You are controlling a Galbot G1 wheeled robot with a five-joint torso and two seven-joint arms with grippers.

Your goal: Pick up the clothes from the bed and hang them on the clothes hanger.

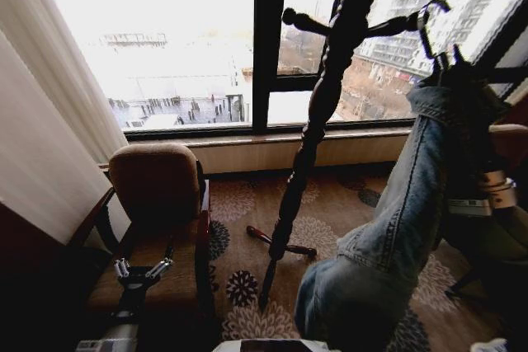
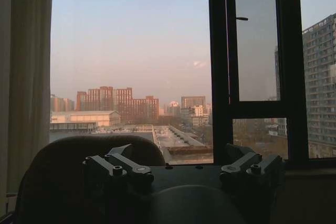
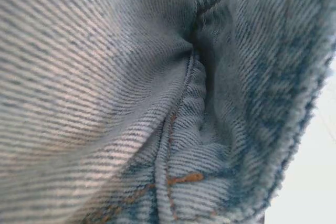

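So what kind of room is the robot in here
Probably a high-rise hotel room or bedroom: a patterned carpet, an upholstered armchair beside a tall window overlooking city buildings, and a dark wooden coat stand beside the hanging denim jacket.

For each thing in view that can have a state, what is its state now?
denim jacket: lifted, hanging down from the right gripper.
left gripper: open, empty, low over the armchair.
coat stand: upright, pegs bare.
curtain: drawn aside.
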